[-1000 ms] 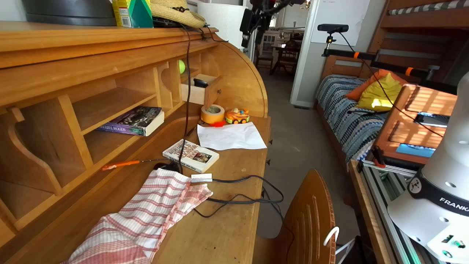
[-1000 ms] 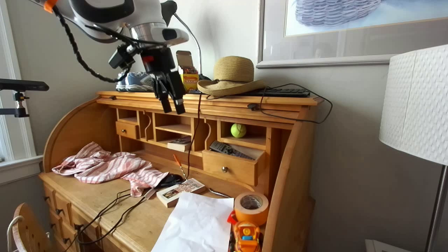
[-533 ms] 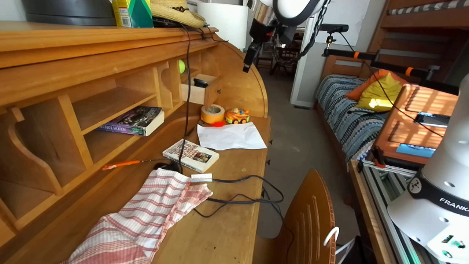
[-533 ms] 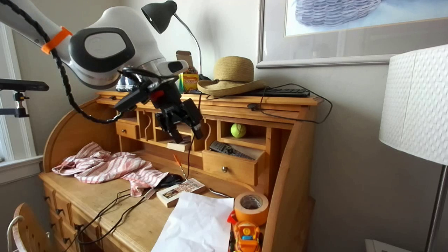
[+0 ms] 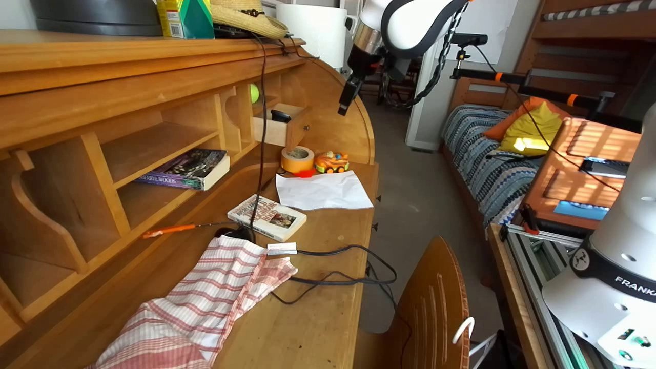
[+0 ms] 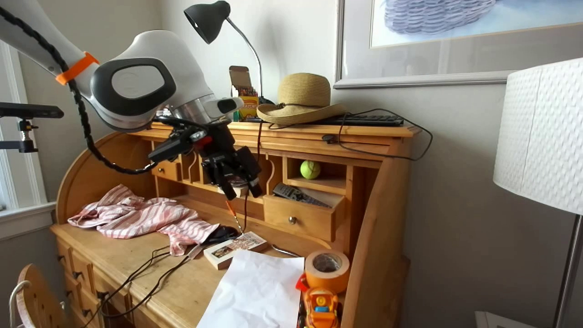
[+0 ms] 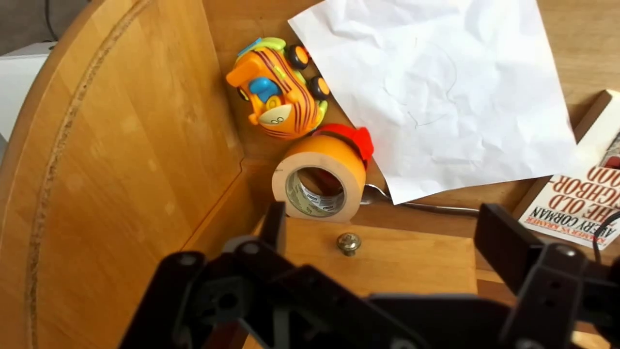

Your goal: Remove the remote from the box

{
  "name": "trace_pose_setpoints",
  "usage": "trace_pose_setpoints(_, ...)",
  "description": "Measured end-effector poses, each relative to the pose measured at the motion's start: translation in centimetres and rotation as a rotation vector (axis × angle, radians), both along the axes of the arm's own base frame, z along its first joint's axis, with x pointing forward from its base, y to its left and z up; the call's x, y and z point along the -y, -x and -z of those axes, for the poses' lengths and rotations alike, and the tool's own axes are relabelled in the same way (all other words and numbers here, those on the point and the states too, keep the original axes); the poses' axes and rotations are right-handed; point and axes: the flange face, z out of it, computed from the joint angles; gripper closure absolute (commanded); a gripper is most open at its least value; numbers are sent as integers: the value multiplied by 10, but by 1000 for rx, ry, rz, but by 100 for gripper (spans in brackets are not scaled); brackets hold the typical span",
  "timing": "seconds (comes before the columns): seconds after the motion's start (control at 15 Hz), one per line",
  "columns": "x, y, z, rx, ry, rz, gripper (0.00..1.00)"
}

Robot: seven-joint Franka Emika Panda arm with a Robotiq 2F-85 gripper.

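The box is the pulled-out wooden drawer with a pale side (image 5: pixel 270 132) and a round knob on its front (image 6: pixel 278 217). The dark remote (image 6: pixel 298 195) lies in it, one end leaning up on the rim; it also shows in an exterior view (image 5: pixel 280 116). My gripper (image 6: pixel 242 193) is open and empty, tilted down in the air, apart from the drawer. It also shows in an exterior view (image 5: pixel 342 110). In the wrist view, the open fingers (image 7: pixel 382 218) frame the drawer front (image 7: pixel 411 257); the remote is hidden there.
An orange tape roll (image 6: pixel 327 271) and a toy car (image 6: pixel 321 307) stand below the drawer by the desk's curved side wall (image 7: pixel 126 126). A tennis ball (image 6: pixel 310 169) sits in the cubby above. A black cord (image 5: pixel 263 128) hangs before the shelves. Paper (image 6: pixel 255 287) lies on the desk.
My gripper has come down from above the desk's top shelf to about the drawer's height and tilted. The remote and drawer have not moved.
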Motion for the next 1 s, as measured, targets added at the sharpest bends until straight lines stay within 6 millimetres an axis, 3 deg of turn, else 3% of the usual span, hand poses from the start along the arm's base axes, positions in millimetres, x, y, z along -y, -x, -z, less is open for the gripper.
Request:
trace_pose_setpoints(0.2, -11, -7, 3, 5, 5, -38, 0)
trace_pose_setpoints(0.6, -63, -42, 32, 131, 40, -227, 0)
trace_pose_setpoints(1.0, -74, -62, 34, 257, -7, -188, 0)
